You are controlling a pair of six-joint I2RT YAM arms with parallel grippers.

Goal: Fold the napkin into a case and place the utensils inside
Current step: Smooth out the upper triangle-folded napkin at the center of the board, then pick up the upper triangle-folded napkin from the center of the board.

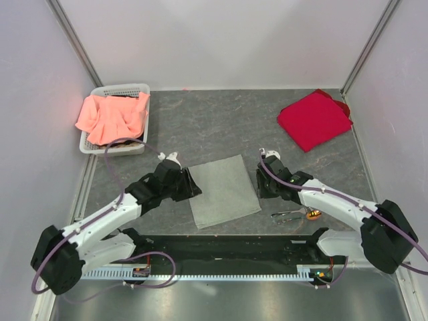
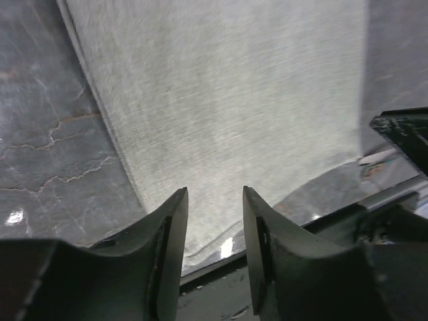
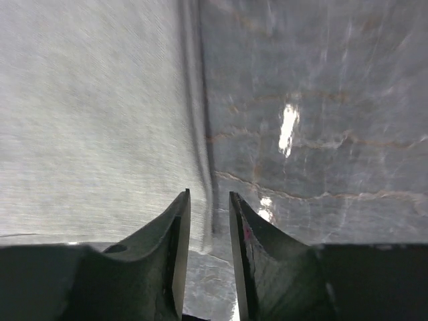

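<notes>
far left corner of the bench [image 1: 200,114]: a white basket [image 1: 144,90] with a salmon-orange cloth [image 1: 110,117] heaped in it and spilling over the rim.

next, the left gripper [image 1: 190,184] sits low at the left edge of the napkin [image 1: 224,190]. in its wrist view the two fingers [image 2: 167,234] are clearly apart, with nothing pinched, and you just see cloth through the gap.

the napkin is the grey-green sheet lying flat around the middle of the bench, closer to the near edge. it's roughly square and turned a little off the bench edges.

the right gripper [image 1: 262,182] is at the napkin's right edge. from its wrist cam the fingers [image 3: 175,241] are only slightly apart, a narrow slot right over the cloth's border. the cloth lies flat below the tips, not clamped as far as i can see.

the utensils [image 1: 294,215] lie on bare bench near the near edge. they're just right of the napkin and not touching it, tucked beside the right arm, with the orange-brown end on the right.

far right corner: a red cloth [image 1: 313,119], folded up, well apart from everything else.
</notes>
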